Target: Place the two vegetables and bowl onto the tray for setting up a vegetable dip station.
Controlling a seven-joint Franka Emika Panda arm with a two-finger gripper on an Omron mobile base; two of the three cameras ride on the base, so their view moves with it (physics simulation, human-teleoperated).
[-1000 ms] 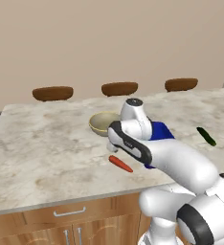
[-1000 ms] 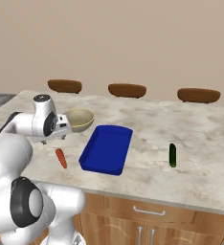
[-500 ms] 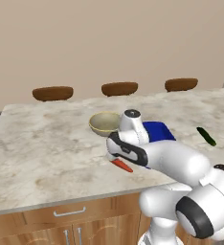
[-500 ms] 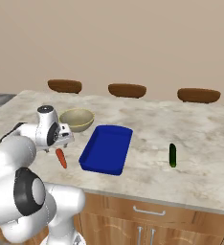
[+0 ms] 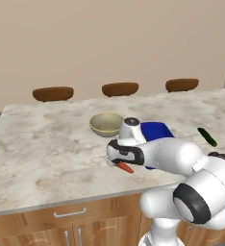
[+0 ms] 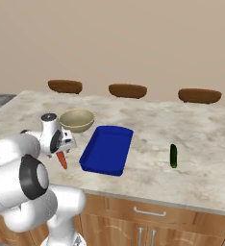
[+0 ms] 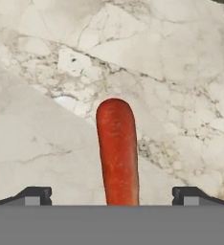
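Note:
The orange-red carrot (image 5: 126, 167) (image 6: 62, 160) lies on the marble counter near its front edge. My gripper (image 5: 119, 162) (image 6: 61, 151) is low over it and open. In the hand view the carrot (image 7: 117, 148) runs up the middle between the two wide-apart fingertips (image 7: 37, 194), and the gripper (image 7: 113, 195) straddles its near end. The beige bowl (image 5: 106, 123) (image 6: 77, 119) stands just behind, left of the blue tray (image 5: 156, 129) (image 6: 107, 149). The dark green vegetable (image 5: 207, 136) (image 6: 173, 155) lies to the right of the tray, apart from it.
Three dark brown flat ovals (image 6: 128, 90) sit along the counter's far edge. The counter's front edge (image 6: 148, 204) runs close to the carrot, with wooden drawers below. My white arm covers part of the tray in the left base view.
The hand has come down and forward from above the bowl's side to just over the carrot. The carrot, bowl, tray and green vegetable have not moved.

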